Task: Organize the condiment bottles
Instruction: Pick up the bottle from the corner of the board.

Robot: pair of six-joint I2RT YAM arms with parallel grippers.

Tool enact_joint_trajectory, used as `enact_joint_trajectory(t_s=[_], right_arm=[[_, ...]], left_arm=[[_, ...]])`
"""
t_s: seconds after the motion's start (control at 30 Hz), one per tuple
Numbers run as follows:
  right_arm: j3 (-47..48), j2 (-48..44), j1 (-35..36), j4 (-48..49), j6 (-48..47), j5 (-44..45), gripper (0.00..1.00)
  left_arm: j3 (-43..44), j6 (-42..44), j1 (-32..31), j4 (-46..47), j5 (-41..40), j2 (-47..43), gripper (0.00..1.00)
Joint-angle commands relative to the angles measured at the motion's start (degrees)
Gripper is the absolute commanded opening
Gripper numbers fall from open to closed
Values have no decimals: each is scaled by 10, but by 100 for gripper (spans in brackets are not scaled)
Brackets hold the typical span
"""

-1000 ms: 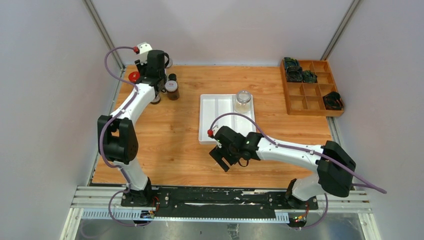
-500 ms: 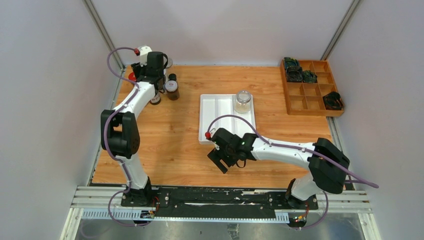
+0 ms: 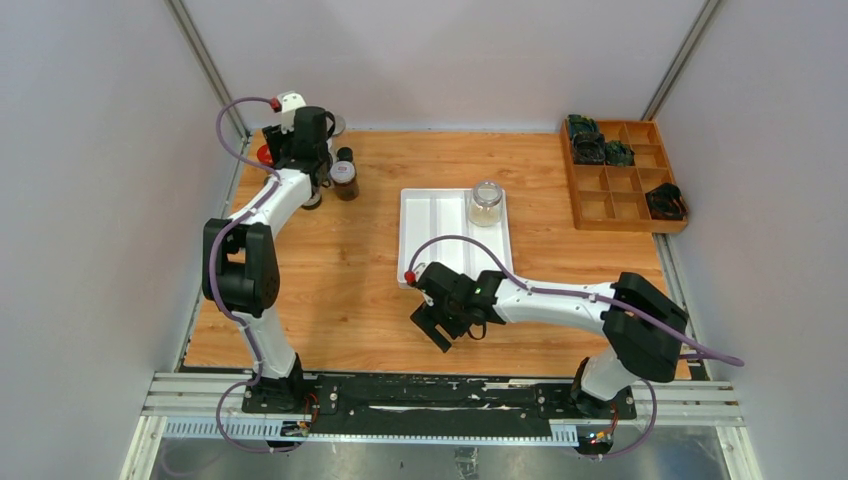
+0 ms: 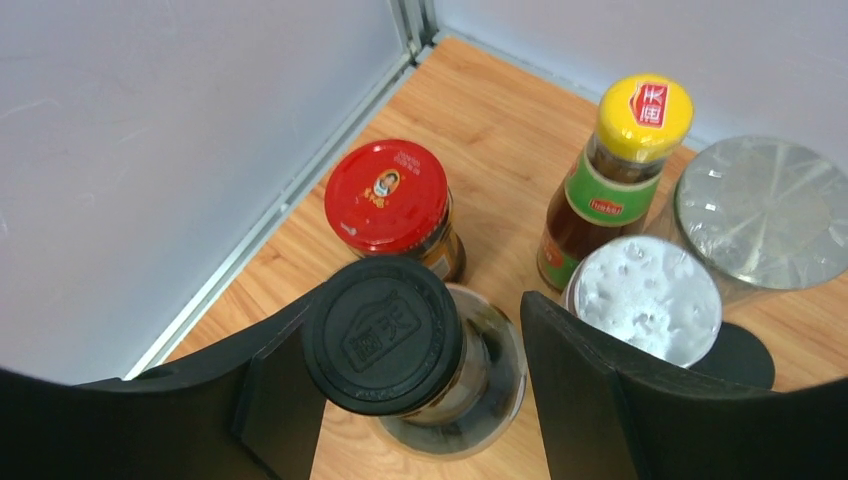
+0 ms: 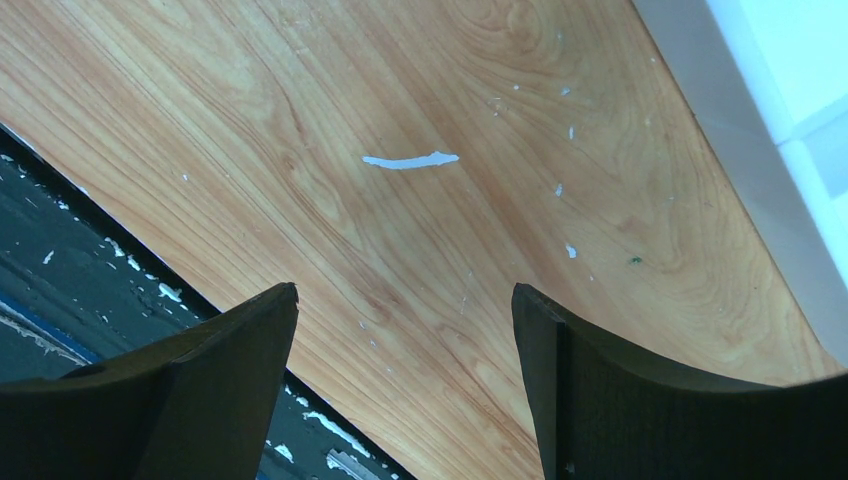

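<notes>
Six condiment bottles crowd the far left corner of the table [image 3: 350, 290] in the left wrist view. There are two black-capped bottles [image 4: 382, 335], one red-lidded jar [image 4: 387, 195], one yellow-capped bottle [image 4: 615, 165] with a green label, one silver-lidded jar [image 4: 762, 215] and one shaker [image 4: 645, 300] with a pale perforated top. From above, a dark bottle [image 3: 344, 178] stands just right of that arm; whether it is among the six cannot be told. One clear jar [image 3: 487, 202] stands at the far right of the single white tray [image 3: 430, 235] mid-table.

The left gripper [image 4: 412, 325] is open, its fingers either side of one black cap, with a gap on the right. The right gripper [image 5: 405, 295] is spread wide and holds nothing, above bare wood beside the tray. One wooden box [image 3: 612, 190] sits far right.
</notes>
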Motion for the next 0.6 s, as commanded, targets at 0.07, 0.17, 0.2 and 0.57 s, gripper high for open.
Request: enact_joint_trajectory(t_s=[0.07, 0.17, 0.2, 0.57], right_arm=[[-10, 12, 13, 3, 8, -4, 84], [-8, 17, 13, 3, 7, -4, 84], [-7, 18, 14, 3, 7, -4, 84], [-8, 29, 16, 4, 4, -4, 84]], left_arm=[[-4, 30, 3, 78, -29, -21, 71], [-5, 27, 3, 81, -26, -18, 71], [-7, 24, 3, 83, -26, -20, 71], [-14, 25, 5, 106, -9, -10, 18]])
